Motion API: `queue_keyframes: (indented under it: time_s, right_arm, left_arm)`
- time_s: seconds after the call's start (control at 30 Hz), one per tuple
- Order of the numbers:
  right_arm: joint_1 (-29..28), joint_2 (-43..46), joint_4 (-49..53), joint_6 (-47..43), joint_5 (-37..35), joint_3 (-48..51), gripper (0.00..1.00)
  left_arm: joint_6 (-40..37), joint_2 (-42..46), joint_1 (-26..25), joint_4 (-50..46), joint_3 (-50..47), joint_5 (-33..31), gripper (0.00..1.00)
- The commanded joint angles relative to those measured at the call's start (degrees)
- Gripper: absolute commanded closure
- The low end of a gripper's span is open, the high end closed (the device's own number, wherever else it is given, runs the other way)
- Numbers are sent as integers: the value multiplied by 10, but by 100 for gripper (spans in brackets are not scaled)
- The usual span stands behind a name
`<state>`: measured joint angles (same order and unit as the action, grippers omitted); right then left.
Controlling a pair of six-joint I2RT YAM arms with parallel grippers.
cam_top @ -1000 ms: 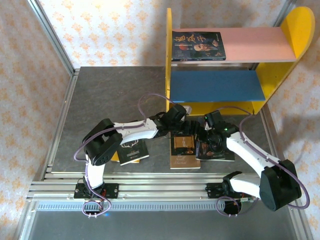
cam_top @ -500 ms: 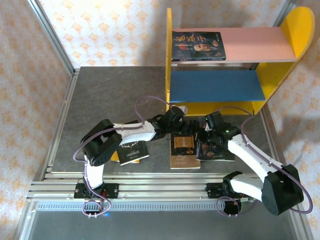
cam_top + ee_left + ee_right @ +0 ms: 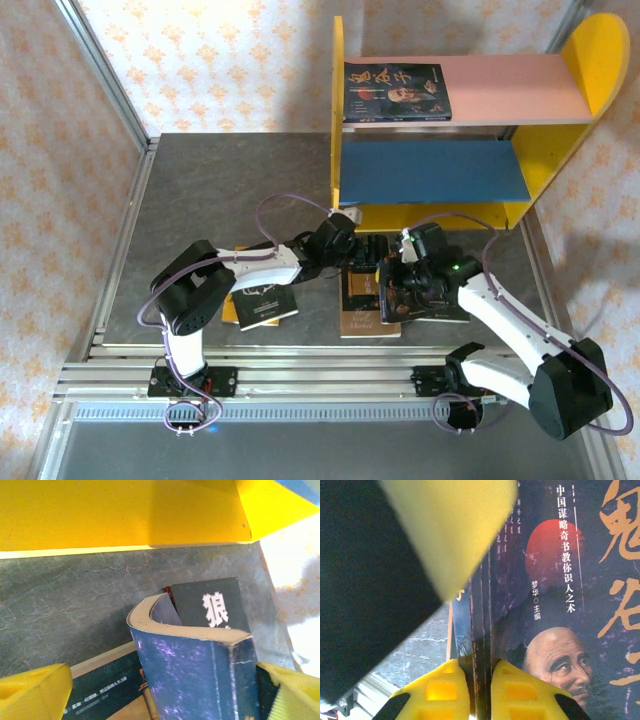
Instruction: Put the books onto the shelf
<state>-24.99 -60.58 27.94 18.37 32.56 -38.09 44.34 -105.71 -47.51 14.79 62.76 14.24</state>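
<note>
Lower centre, left wrist view: your right gripper (image 3: 481,677) clamped the dark blue book (image 3: 200,670) on edge, bowed, pages uppermost, long axis front-back; left gripper (image 3: 160,692) gaped.

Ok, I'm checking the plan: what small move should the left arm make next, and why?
Probably close the left gripper's open jaws on the blue book: its raised, bowed edge sits between them, while the right gripper clamps it.
</note>
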Motion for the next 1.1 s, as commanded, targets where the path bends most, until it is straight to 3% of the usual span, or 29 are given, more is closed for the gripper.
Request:
queue_keyframes:
  time_s: [0.0, 0.67, 1.07]
  right_arm:
    - [-3, 2, -33, -3, 27, -16, 89]
    - [-6, -16, -57, -6, 43, -21, 86]
    - [-6, -15, -57, -7, 33, -22, 81]
  left_arm:
    - [6, 22, 1, 27, -5, 0, 14]
    - [0, 0, -5, -5, 46, 8, 63]
    - [-18, 1, -8, -44, 41, -14, 87]
